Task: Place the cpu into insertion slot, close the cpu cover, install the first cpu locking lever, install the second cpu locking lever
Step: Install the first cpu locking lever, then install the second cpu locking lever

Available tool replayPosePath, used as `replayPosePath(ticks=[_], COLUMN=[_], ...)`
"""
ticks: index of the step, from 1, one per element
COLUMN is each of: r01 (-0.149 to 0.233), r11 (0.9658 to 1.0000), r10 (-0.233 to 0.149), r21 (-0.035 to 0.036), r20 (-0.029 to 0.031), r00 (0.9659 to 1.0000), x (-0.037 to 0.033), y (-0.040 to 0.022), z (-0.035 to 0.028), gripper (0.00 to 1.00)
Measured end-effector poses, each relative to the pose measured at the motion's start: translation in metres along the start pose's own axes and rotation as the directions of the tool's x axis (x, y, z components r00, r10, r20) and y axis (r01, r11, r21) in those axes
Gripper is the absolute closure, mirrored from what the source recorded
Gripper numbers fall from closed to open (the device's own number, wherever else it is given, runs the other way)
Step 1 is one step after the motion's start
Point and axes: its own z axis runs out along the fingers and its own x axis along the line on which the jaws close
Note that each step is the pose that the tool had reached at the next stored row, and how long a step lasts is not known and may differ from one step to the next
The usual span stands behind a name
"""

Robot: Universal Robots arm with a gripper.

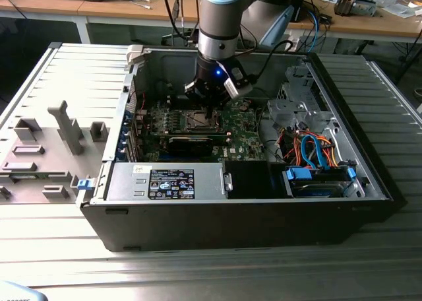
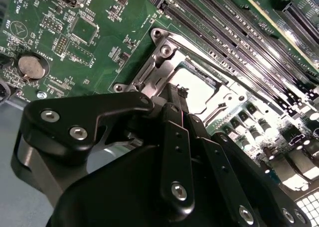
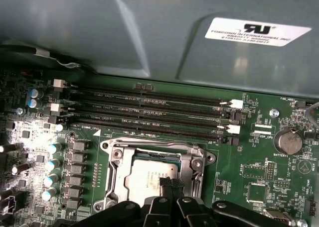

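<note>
You are looking at a grey slatted bench point(image 1: 369, 268) with a wooden desk point(image 1: 99, 9) behind it, and on the bench an open desktop computer case point(image 1: 198, 215) lying on its side, a grey board with holders and slots resting at the exterior view's left. Inside you can see the green motherboard point(image 1: 247, 142), a black expansion card point(image 1: 191, 143) and orange and blue cables point(image 1: 313, 149) toward the exterior view's right.

Your arm point(image 1: 219, 17) comes straight down into the case, wrist vertical, with a blue light lit on the wrist. The gripper point(image 1: 210, 109) points down at the insertion slot point(image 1: 201, 121) in the middle of the board.

In both wrist views the fingers point(image 3: 169, 184) are drawn narrow, tips close together, sitting right over the edge of the cpu point(image 3: 147, 173); whether they touch the chip you cannot tell from these angles. The cpu lies flat inside the slot, its pale metal top showing point(image 2: 192, 87). The cpu cover point(image 3: 192, 162) frames it as a silvery metal rim around the chip. 4 long black memory slots point(image 3: 149, 112) run beside the socket, and a round coin battery point(image 3: 288, 141) sits on the board well apart from it.
</note>
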Motion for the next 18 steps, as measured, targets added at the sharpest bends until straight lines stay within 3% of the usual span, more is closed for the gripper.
replayPosePath(ticks=[6, 10, 18], r01=[0.0, 0.0, 0.0], r11=[1.0, 1.0, 1.0], r10=[0.0, 0.0, 0.0], r21=[0.0001, 0.0001, 0.0001], r20=[-0.0001, -0.0001, -0.0001], r00=[1.0, 1.0, 1.0], x=[0.0001, 0.0003, 0.0003], y=[0.0, 0.0001, 0.0], z=[-0.0027, -0.0098, -0.0107], gripper=[0.89, 0.89, 0.89])
